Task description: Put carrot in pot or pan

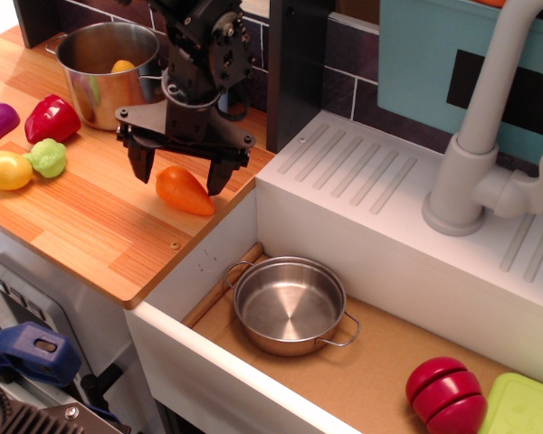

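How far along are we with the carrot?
Nothing is delivered yet: the pan in the sink basin is empty. In hand: the open gripper hangs over the carrot on the wooden counter, fingers either side, no grasp. Left: close, lift, carry right, release into the pan.

No readable text, label, brand, number or sign appeared anywhere in the view. The teal panel [434, 63] at the far right carried only a plain black rectangle with no lettering on it. The steel pan [290, 305] in the near sink and the taller pot [104, 68] at the far left bore no markings that could be made out.
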Available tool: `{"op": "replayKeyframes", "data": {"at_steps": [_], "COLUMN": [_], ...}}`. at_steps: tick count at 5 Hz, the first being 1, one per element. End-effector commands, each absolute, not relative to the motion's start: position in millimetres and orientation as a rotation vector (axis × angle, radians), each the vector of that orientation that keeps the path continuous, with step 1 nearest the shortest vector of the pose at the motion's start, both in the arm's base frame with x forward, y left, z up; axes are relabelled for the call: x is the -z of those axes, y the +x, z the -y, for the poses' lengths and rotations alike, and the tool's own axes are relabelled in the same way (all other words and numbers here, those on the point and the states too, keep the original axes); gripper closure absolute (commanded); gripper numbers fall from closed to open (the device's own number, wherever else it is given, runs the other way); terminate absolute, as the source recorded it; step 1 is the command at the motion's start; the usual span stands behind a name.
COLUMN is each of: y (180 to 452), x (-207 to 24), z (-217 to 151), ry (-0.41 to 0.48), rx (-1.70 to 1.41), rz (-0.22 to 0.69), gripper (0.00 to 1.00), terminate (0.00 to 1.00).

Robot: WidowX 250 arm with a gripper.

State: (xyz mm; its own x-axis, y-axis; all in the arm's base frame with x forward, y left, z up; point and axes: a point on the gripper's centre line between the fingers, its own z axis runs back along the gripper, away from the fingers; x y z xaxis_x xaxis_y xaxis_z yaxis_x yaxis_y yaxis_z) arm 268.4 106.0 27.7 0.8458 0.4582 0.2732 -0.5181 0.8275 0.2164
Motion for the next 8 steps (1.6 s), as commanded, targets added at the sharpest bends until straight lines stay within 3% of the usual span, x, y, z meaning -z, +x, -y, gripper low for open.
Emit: {"op": "replayKeyframes", "data": {"at_steps": [1,3,4,6,8], "y": [270.3,281.9,274.9,263.4,261.5], "x": [-26.0,-15.3,-15.9,-46.1,-31.1], "z": [-114.7,-119.0,-110.8,-73.7,-34.8], "ry": [0.281,0.214,0.196,0.177,0.082], "rx": [-0.541,-0.533,-0.531,-0.546,-0.516], "rz": [0.263,0.238,0.223,0.171,0.179], "gripper": [0.0,0.0,1.0,1.0,1.0], "terminate": [0.0,0.0,0.0,0.0,0.0]}}
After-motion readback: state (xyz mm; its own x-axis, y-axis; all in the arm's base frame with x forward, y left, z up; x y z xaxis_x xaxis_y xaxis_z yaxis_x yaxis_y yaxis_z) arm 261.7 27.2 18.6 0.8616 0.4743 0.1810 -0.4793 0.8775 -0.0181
